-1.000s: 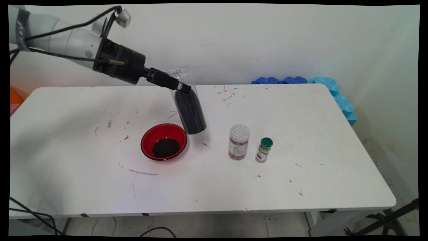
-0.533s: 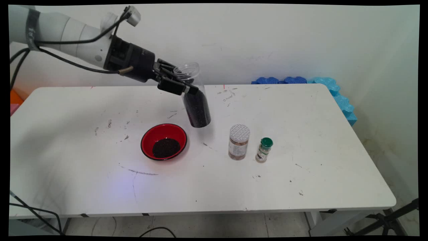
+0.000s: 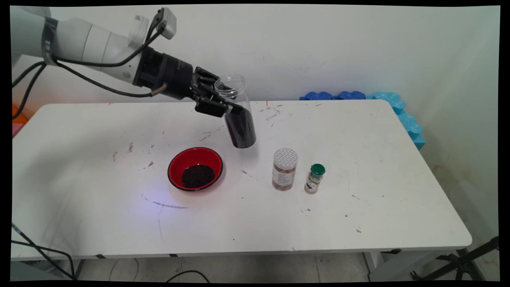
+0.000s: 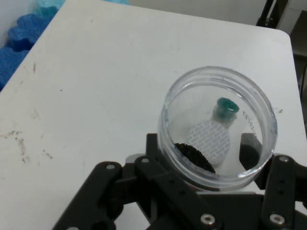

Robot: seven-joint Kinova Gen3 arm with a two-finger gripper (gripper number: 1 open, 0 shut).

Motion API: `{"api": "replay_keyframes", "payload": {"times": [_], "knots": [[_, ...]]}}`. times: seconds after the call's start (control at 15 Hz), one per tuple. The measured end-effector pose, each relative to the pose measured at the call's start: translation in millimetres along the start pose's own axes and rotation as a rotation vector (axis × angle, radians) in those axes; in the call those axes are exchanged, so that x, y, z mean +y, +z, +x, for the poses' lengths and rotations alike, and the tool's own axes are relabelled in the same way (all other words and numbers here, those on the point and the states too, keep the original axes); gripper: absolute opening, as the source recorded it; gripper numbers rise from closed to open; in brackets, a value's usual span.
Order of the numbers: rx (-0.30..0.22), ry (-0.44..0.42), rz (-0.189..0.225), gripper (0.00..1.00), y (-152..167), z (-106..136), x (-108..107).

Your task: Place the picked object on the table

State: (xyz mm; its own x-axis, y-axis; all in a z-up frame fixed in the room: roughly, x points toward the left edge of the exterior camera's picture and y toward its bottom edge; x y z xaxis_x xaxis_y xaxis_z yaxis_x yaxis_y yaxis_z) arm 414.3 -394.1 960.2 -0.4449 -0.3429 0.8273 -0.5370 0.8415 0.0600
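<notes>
In the main view, the jaws (image 3: pixel 223 107) are closed around a clear plastic jar (image 3: pixel 239 113), gripping it just below its open mouth and holding it in the air above the counter (image 3: pixel 358 151). The jar is uncapped and roughly its lower 1/2 is filled with dark, fine grains; its long axis is tilted, mouth up and leaning toward the arm on the left, base down and to the right, hanging above the counter just behind and right of a red bowl (image 3: pixel 195 169). The bowl sits on the counter with a small heap of the same dark grains in it. To its right stand 2 upright containers close together: a brown-filled jar with a white lid (image 3: pixel 285 169) and a smaller spice bottle with a green cap (image 3: pixel 315 178). The counter is white, scuffed and marked, and set against a pale wall; blue foam pieces (image 3: pixel 390 104) lie along its far right edge. In the hand view, the camera looks down into the clear jar's open mouth (image 4: pixel 219 127), gripped between the black fingers (image 4: pixel 276 191), with the dark grains visible at the lower side and the white lid and green cap seen through its clear wall.
</notes>
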Motion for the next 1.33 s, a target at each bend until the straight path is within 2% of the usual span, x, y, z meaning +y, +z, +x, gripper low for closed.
{"api": "replay_keyframes", "payload": {"times": [0.2,0.8,1.33], "knots": [[-0.006,0.002,-0.002,0.0,4.1,-4.6,2.6],[-0.045,-0.057,0.013,0.0,38.9,-46.0,10.8],[-0.069,-0.081,0.019,0.0,67.4,-67.9,11.2]]}}
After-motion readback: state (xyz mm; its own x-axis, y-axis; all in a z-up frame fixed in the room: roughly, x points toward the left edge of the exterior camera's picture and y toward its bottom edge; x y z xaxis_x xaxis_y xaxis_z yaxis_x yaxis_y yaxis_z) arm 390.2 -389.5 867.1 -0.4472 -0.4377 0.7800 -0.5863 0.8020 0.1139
